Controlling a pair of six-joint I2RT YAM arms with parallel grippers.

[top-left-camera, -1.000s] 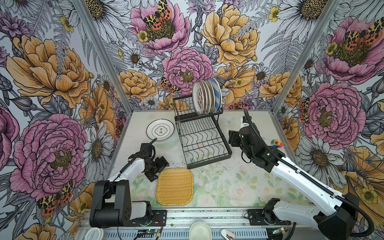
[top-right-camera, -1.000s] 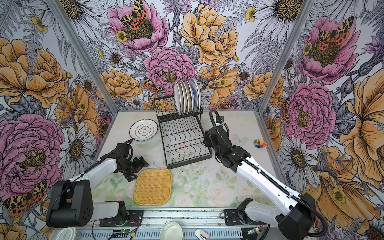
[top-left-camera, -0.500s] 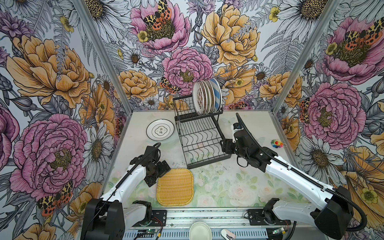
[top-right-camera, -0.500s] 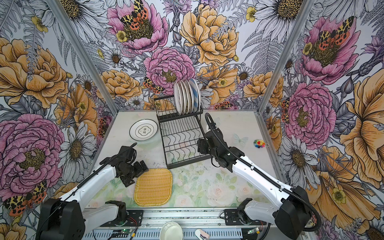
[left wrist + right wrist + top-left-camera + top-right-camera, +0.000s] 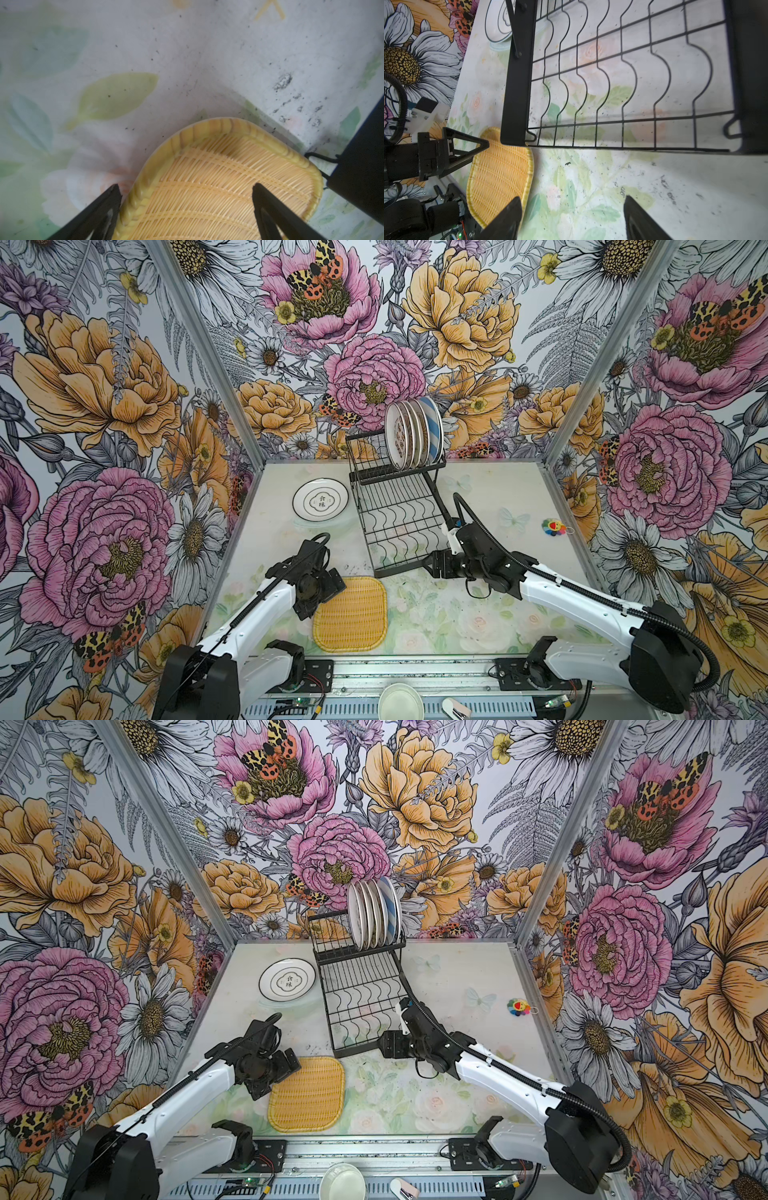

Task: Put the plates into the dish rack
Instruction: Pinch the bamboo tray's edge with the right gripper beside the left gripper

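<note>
I have a row of plates (image 5: 413, 435) standing on edge in the raised upper tier of the dish rack (image 5: 399, 531), at the upper centre of both top views, with the blue-striped one at the right end of the row. One white plate (image 5: 320, 499) with black characters lies flat on the table (image 5: 478, 614) just left of the rack. The yellow woven tray (image 5: 350, 614) lies flat in the lower centre, just beside the rack's near left corner; I cannot tell whether they touch. My left gripper (image 5: 186, 188) is spread wide over the tray's upper left corner. One finger (image 5: 110, 199) is outside the rim and the other above the weave, clamping nothing. My right gripper (image 5: 572, 198) is also spread apart and empty, low over the table at the rack's near right corner and pointing left. At the right edge of the table sits a small coloured toy (image 5: 554, 526), and a pale bowl (image 5: 401, 701) sits at the bottom centre, off the mat.
</note>
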